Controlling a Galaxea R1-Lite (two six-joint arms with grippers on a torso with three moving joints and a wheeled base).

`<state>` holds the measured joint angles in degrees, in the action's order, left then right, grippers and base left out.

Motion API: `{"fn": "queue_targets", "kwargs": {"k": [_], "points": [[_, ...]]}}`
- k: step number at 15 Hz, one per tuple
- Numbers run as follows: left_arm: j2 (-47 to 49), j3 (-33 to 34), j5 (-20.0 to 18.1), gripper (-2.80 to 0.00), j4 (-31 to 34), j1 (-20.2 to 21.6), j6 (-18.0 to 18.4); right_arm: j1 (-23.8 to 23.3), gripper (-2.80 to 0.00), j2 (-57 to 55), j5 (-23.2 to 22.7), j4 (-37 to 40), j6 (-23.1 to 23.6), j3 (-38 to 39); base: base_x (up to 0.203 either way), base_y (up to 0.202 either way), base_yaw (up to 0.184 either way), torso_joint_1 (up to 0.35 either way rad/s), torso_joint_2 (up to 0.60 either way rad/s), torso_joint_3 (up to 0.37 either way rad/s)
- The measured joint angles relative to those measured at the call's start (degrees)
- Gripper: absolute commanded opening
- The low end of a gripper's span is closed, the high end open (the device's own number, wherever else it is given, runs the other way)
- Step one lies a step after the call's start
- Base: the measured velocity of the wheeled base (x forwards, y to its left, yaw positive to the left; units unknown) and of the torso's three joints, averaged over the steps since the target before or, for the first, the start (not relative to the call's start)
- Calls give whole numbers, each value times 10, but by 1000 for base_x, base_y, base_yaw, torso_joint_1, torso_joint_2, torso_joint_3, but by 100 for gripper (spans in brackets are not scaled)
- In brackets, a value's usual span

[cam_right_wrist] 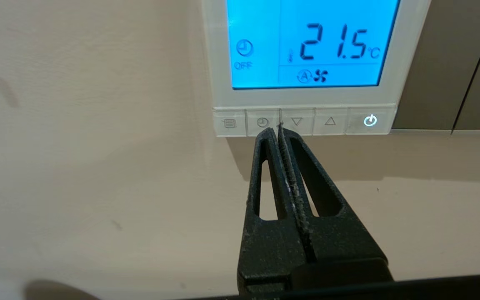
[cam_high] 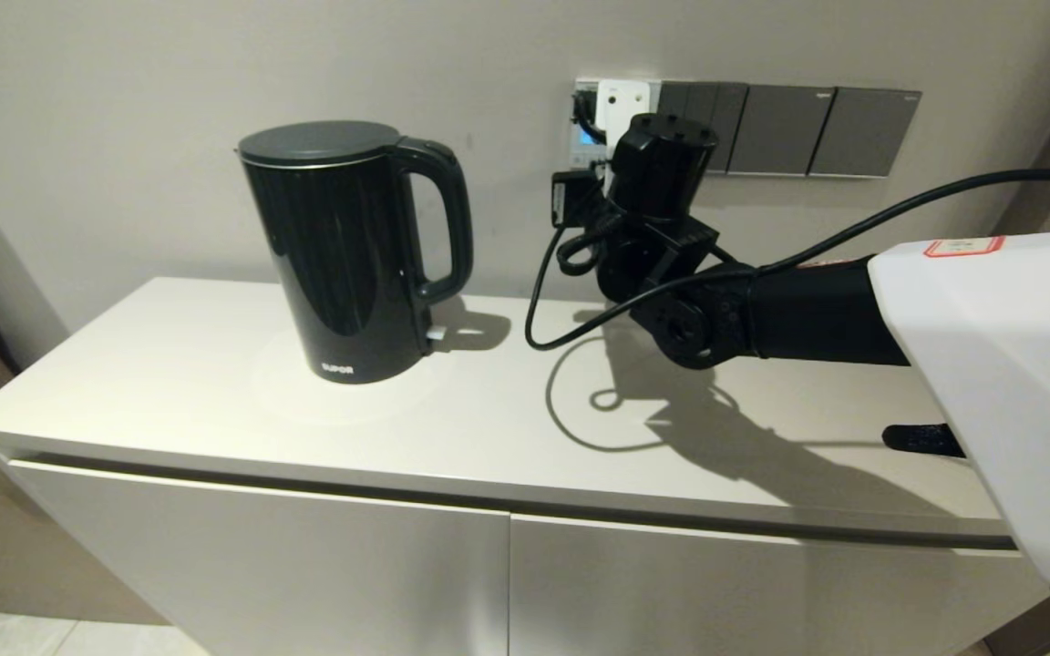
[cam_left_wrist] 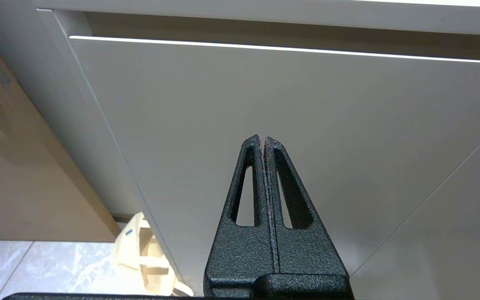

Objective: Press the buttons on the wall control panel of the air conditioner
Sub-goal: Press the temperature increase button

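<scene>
The white wall control panel (cam_right_wrist: 306, 98) has a lit blue screen (cam_right_wrist: 311, 41) reading 21.5 °C. A row of pale buttons (cam_right_wrist: 302, 121) runs along its lower edge: menu, clock, down, up and a lit power button (cam_right_wrist: 370, 121). My right gripper (cam_right_wrist: 278, 129) is shut and empty, its tips at the row's lower edge, between the clock button (cam_right_wrist: 262, 122) and the down button (cam_right_wrist: 296, 121). In the head view the right wrist (cam_high: 662, 173) covers most of the panel (cam_high: 585, 128). My left gripper (cam_left_wrist: 262, 139) is shut and parked low in front of the cabinet door (cam_left_wrist: 265, 96).
A black kettle (cam_high: 352, 251) stands on the white cabinet top (cam_high: 215, 383), left of the panel. Dark grey switch plates (cam_high: 817, 130) line the wall to the panel's right. A black cable (cam_high: 561, 301) loops below the right wrist.
</scene>
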<state>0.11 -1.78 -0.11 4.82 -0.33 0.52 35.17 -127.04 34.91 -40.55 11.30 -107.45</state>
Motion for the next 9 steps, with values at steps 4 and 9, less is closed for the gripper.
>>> {"fn": "queue_targets", "kwargs": {"k": [4, 9], "points": [[0, 0, 0, -280, 0, 0, 0, -4, -280, -3, -1, 0, 0, -1, 0, 0, 0, 0, 0, 0], [0, 0, 0, -280, 0, 0, 0, -5, -280, -9, -1, 3, 0, -11, 0, 0, 0, 0, 0, 0]]}}
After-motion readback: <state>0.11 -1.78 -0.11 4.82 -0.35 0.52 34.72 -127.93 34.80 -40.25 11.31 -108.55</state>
